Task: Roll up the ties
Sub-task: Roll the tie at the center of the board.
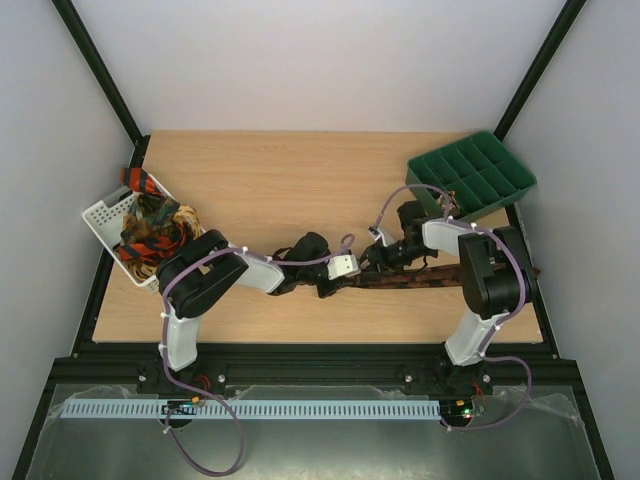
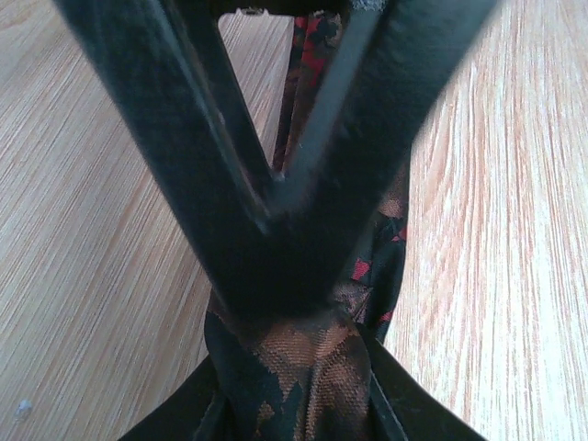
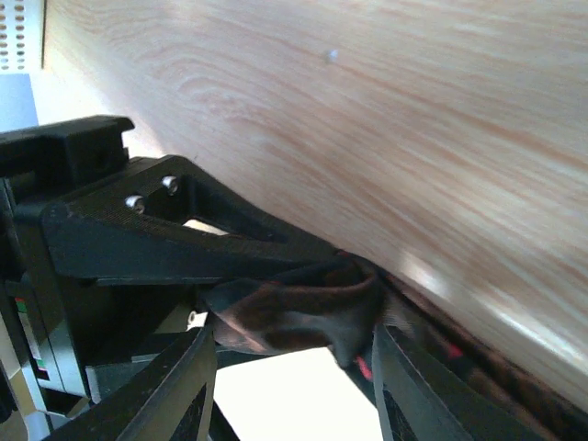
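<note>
Dark brown tie (image 1: 420, 279): from above we see it stretched along the near part of the desk (image 1: 300, 180), from the middle toward the right edge, partly under the right arm (image 1: 490, 270).
Left gripper (image 2: 294, 395): its own camera shows brown, red-specked cloth filling the gap between its fingers, so we read it as clamped on the tie (the top view buries this under the wrists).
Right gripper (image 3: 294, 335): its fingers stand apart. A folded end of the tie lies across their tips, with light showing between them below the cloth.
Meeting point: each wrist view has the other gripper's black frame close in front. From above we see only that the two meet over the tie's left end.
Other ties (image 1: 150, 230): heaped in the white basket (image 1: 100, 215) at the left edge, seen only from above.
Green tray (image 1: 495, 200): far right corner.
Surface: pale wood grain.
Room: plain pale walls (image 1: 320, 60), black posts (image 1: 95, 70) at the corners.
</note>
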Controlling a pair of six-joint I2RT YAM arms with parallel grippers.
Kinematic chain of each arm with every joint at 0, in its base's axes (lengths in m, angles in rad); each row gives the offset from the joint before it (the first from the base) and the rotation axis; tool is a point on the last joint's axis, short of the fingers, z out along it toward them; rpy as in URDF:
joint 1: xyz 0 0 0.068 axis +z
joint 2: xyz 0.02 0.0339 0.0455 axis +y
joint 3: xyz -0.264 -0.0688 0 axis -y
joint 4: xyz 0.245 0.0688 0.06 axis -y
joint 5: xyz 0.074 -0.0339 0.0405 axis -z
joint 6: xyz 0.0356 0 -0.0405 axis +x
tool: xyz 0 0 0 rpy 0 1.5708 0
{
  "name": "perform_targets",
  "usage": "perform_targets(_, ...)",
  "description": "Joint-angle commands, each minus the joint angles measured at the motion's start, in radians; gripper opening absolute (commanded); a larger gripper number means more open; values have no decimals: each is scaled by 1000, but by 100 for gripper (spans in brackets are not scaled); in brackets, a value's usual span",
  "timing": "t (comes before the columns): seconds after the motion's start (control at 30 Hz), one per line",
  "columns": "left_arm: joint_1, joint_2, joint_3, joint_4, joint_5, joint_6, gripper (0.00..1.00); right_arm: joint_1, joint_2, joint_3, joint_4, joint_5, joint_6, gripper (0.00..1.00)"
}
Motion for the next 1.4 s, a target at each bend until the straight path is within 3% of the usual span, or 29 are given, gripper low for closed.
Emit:
perform_targets(0.0, -6, 63, -26, -285, -90, 27, 21, 50, -7, -12, -22, -8, 31, 49)
perform_targets(0.17, -10, 57, -26, -295, -101, 29, 21, 72, 61, -5, 25, 7, 59, 42)
perform_targets(0.33, -8, 48, -28, -297, -97, 28, 22, 70, 112, -7, 31, 52, 52, 2)
perform_targets(0.43, 4, 32, -47, -268, -72, 27, 27, 58, 110, -24, 9, 52, 30, 1)
perform_targets(0.57, 31, -17, -96, -184, 44, 38, 48, 18, 129, -52, 9, 42, 12, 1)
perform_targets(0.63, 41, -43, -141, -88, 122, 30, 59, -2, 160, -53, 6, 22, 10, 1)
perform_targets(0.73, 54, -53, -215, 106, 170, -21, 67, -14, 210, -38, -10, 8, 7, 1)
perform_targets(1.07, 47, 99, -222, 474, 214, -153, 72, -15, 232, -36, -20, 8, 27, 1)
perform_targets(1.17, 36, 135, -182, 446, 208, -155, 66, -16, 236, -36, -10, 5, 20, 1)
perform_targets(1.27, 34, 122, -174, 385, 163, -129, 52, -14, 241, -27, -1, -10, 17, 2)
perform_targets(1.33, 34, 83, -200, 361, 101, -97, 52, -9, 247, -13, 0, -20, 12, 1)
perform_targets(1.37, 35, 63, -209, 340, 69, -86, 57, -6, 252, -2, -3, -21, 11, 1)
